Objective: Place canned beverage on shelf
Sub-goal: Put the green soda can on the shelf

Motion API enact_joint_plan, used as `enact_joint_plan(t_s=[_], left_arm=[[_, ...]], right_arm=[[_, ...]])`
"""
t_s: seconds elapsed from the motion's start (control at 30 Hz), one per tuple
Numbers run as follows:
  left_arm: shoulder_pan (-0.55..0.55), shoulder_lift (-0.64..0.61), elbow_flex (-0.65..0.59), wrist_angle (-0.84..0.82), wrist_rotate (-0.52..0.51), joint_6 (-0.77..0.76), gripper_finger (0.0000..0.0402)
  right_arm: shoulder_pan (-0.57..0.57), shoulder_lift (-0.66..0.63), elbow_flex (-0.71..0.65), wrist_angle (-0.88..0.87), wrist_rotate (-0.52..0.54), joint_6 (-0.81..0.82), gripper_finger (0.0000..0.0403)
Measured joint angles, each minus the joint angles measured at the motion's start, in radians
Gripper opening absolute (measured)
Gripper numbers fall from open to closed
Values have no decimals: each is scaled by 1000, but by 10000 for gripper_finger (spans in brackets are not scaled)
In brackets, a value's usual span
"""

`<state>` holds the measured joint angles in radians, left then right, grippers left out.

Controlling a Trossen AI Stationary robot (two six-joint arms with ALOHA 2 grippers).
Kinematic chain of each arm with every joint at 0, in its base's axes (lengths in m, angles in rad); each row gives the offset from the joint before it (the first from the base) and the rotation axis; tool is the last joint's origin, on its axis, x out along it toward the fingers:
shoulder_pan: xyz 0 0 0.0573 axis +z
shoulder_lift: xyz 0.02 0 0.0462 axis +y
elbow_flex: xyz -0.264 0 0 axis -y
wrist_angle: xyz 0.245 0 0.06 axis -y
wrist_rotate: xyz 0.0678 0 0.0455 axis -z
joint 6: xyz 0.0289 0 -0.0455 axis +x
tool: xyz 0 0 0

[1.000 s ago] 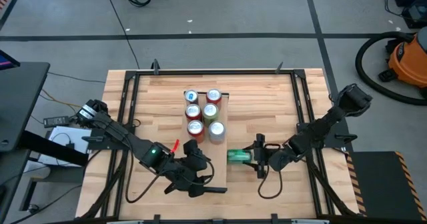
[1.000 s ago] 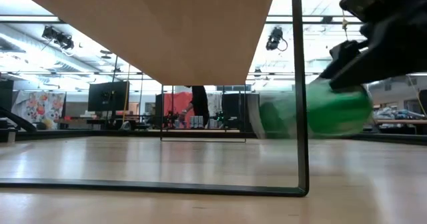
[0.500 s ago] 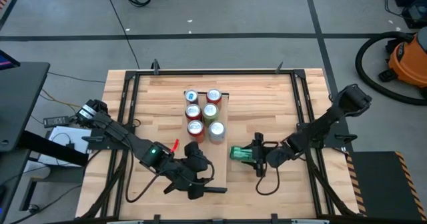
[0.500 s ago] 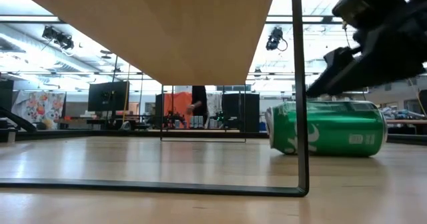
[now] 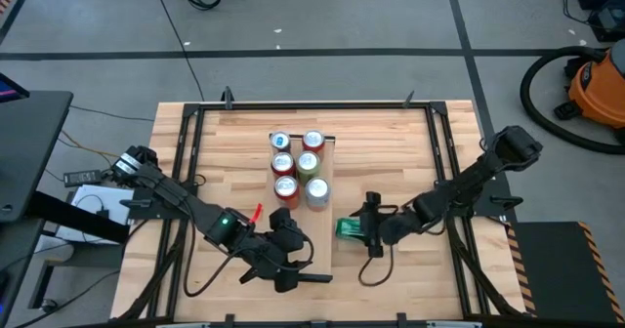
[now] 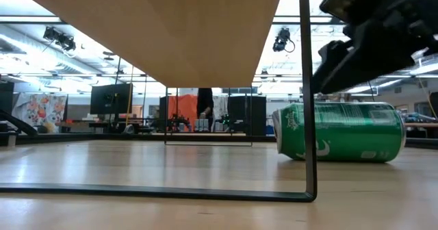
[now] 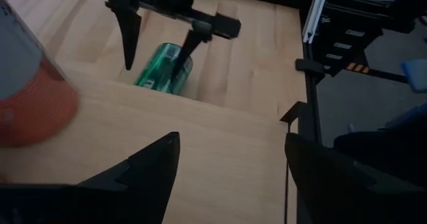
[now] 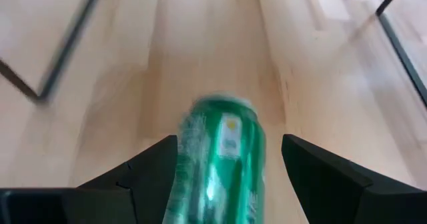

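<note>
The shelf [image 5: 324, 219] is a narrow light plank raised on dark legs [image 6: 308, 120]; several cans [image 5: 296, 164] stand upright on its far half. A green can [image 5: 346, 228] lies on its side on the tabletop just right of the shelf, also in the low view [image 6: 342, 132]. My right gripper [image 5: 365, 227] is open. It comes from the table's right, with its fingers on either side of the can's right end [image 8: 223, 154], not touching. My left gripper [image 5: 289, 248] is open and empty over the shelf's near end [image 7: 220, 134].
An orange-red can [image 7: 33, 97] stands on the shelf close to my left gripper. Black frame rails [image 5: 441, 162] run along the table's edges. Bare tabletop [image 5: 391, 162] lies right of the shelf. An orange vacuum [image 5: 586, 84] stands on the floor. A person [image 6: 204, 107] shows far behind.
The green can was blurred and higher in the low view a second ago. It has dropped and now lies still on its side on the table. My right gripper has moved toward the table's left, closing in over the can's right end.
</note>
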<state>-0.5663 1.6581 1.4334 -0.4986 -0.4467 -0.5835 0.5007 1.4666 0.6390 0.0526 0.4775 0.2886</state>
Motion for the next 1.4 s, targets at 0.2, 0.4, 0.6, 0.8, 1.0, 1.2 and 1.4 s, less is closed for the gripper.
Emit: enact_joint_plan(t_s=[0.2,0.4,0.6,0.8,1.0,1.2,1.4], left_arm=[[0,0,0,-12,0,-4,283],[0,0,0,-16,4,-9,283],[-2,-1,0,-12,8,-10,283],[-4,-1,0,-11,19,-14,283],[-4,-1,0,-16,24,-35,283],[-5,-1,0,-25,26,-34,283],[-2,-1,0,-25,25,9,283]], right_arm=[[-1,86,117,-142,-11,-51,284],[-14,90,196,-271,-77,-32,319],[-32,174,242,-303,-174,36,355],[-38,236,257,-379,-214,76,353],[-43,245,258,-379,-246,86,348],[-44,236,258,-416,-251,71,346],[-47,205,255,-446,-257,48,321]])
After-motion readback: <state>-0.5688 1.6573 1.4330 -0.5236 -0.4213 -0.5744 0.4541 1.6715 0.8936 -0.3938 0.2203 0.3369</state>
